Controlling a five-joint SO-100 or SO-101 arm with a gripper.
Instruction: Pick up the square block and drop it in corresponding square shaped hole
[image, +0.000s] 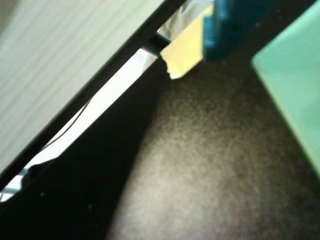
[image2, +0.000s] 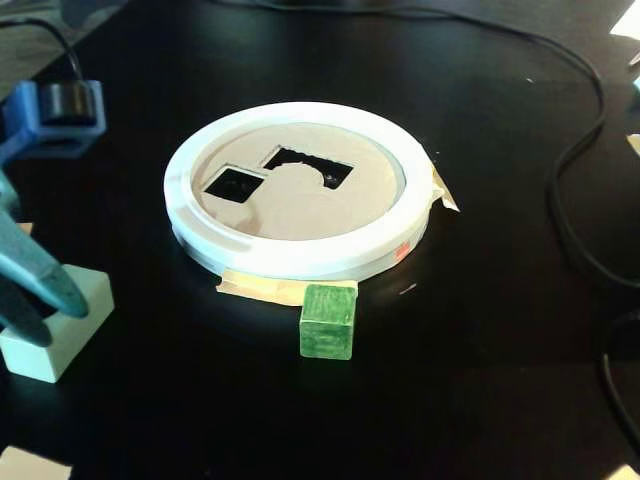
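1. Wrist view: The frame is blurred and close to the black desk (image: 210, 170). A pale mint block (image: 295, 85) fills the right edge. A blue part of the arm with a yellowish tape scrap (image: 182, 52) sits at the upper centre. A light panel covers the upper left. Neither the square block nor the hole appears here.

2. Wrist view, pincer: The fingertips are not identifiable in this frame, so the opening cannot be read from it.

3. Fixed view, layout: A white ring (image2: 300, 255) with a tan round panel (image2: 300, 205) lies at the centre of the frame. The square hole (image2: 233, 184) is a dark cutout at the panel's left. A larger notched cutout (image2: 305, 165) lies just to its right.

4. Fixed view, block: The green cube (image2: 328, 320) stands on the desk below the ring, just beside its front rim and next to a strip of tape. Its faces are streaky painted green with a paler top. It sits upright and square to the desk.

5. Fixed view, pincer: The pincer (image2: 35, 290) is at the left edge, over the mint block, well apart from the cube. How far it is open cannot be told.

6. Progress: Judged from this layout, nothing is done. The approach, grasp, lift, carry and drop remain.
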